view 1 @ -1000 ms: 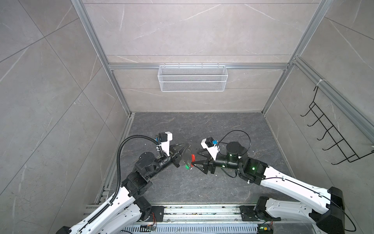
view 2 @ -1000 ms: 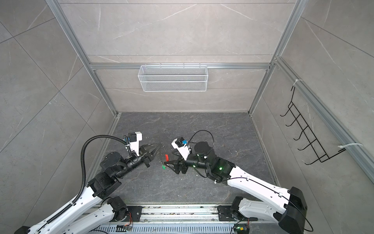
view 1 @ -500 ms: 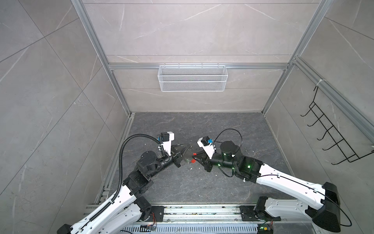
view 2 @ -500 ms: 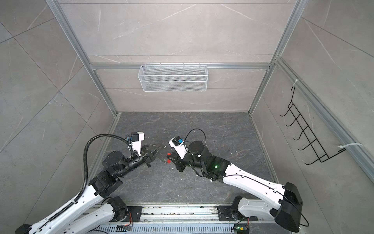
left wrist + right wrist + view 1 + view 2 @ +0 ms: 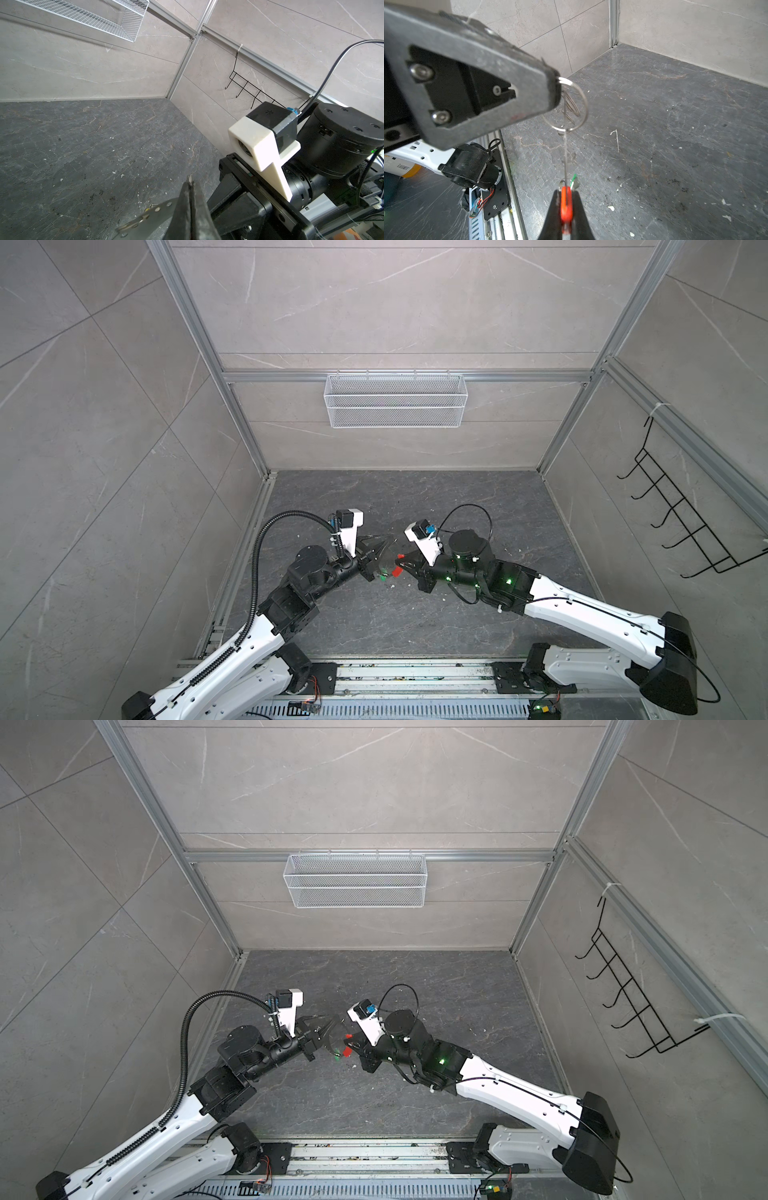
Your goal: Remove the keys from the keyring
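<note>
Currently the keyring (image 5: pixel 153 209) hangs in the air between both arms. The left gripper (image 5: pixel 190 187) is clamped on its metal end, and the right gripper (image 5: pixel 566 194) is clamped on the red segment (image 5: pixel 566 209). The green key (image 5: pixel 573 180) sits just beside that segment; the yellow key cannot be made out. Recommended: hold one grip firm, ease the closure open without bending the band, then slide each key off.

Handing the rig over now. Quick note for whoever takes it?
Left gripper: shut on the keyring, at its wire loop.
Right gripper: shut on its red segment.
Keyring is held between the two, above the floor.
Green key hangs beside the red segment; yellow key not visible.
Done: no key seen off. Left: free both keys.
</note>
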You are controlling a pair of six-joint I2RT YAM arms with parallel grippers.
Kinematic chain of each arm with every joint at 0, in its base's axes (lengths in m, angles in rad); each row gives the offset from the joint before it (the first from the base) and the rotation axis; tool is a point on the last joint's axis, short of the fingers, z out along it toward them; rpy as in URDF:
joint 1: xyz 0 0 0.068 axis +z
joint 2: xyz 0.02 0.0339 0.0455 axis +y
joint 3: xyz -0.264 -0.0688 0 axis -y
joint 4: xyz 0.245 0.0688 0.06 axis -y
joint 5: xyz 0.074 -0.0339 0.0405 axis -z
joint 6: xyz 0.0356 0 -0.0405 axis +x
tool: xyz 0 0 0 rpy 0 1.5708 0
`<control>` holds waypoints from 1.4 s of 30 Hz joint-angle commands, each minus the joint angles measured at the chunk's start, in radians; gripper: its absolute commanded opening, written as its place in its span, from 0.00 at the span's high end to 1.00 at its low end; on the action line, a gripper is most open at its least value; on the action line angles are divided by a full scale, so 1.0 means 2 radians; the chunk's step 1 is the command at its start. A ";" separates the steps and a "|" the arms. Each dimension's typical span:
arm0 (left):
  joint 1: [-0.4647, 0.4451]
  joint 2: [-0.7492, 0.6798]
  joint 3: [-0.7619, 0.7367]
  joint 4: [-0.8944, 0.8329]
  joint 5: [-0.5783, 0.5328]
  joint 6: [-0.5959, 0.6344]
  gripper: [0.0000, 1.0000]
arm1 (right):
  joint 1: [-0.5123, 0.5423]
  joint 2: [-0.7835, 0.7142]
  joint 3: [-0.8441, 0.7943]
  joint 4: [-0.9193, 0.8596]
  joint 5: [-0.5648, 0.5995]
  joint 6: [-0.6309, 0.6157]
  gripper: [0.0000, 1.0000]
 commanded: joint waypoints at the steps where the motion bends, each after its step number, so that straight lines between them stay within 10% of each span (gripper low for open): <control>1: -0.003 -0.007 0.016 0.027 -0.004 0.013 0.90 | -0.002 -0.012 -0.002 -0.006 -0.004 0.024 1.00; 13: -0.003 -0.051 -0.021 0.045 -0.049 0.027 0.50 | -0.087 -0.034 -0.034 0.032 -0.089 0.123 1.00; 22: -0.002 -0.087 -0.076 0.076 -0.006 0.027 0.44 | -0.164 -0.067 -0.044 0.129 -0.199 0.213 1.00; 42: -0.002 -0.062 -0.123 0.165 0.026 0.022 0.48 | -0.179 -0.102 -0.046 0.161 -0.228 0.201 1.00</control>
